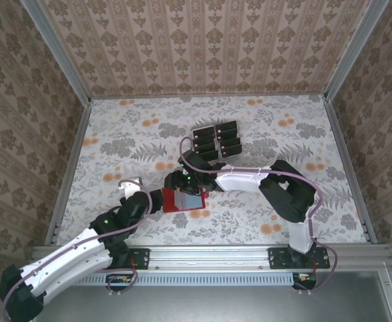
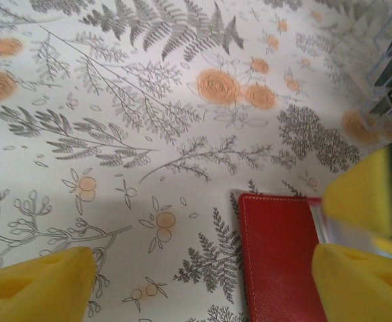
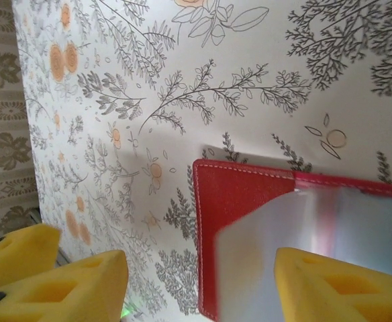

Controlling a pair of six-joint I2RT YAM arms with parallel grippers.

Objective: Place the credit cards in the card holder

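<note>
The card holder (image 1: 180, 201) is a red wallet lying open on the floral tabletop, its pale grey-blue pocket (image 1: 190, 199) facing up. Both grippers hover right over it. My left gripper (image 1: 164, 200) is open, its yellow pads wide apart, and the wallet's red left edge (image 2: 276, 261) lies between them (image 2: 203, 275). My right gripper (image 1: 182, 182) is open too: one pad rests over the blurred pale pocket (image 3: 297, 255), the other stands off the red edge (image 3: 239, 201) above bare table (image 3: 201, 282). The credit cards (image 1: 216, 139), small and black, stand in rows farther back.
The cards sit in a clear plastic tray (image 2: 384, 74) just behind the wallet. Metal frame rails (image 1: 68, 168) and wallpapered walls close the table on three sides. Open floral tabletop (image 1: 115, 141) stretches to the left and far right.
</note>
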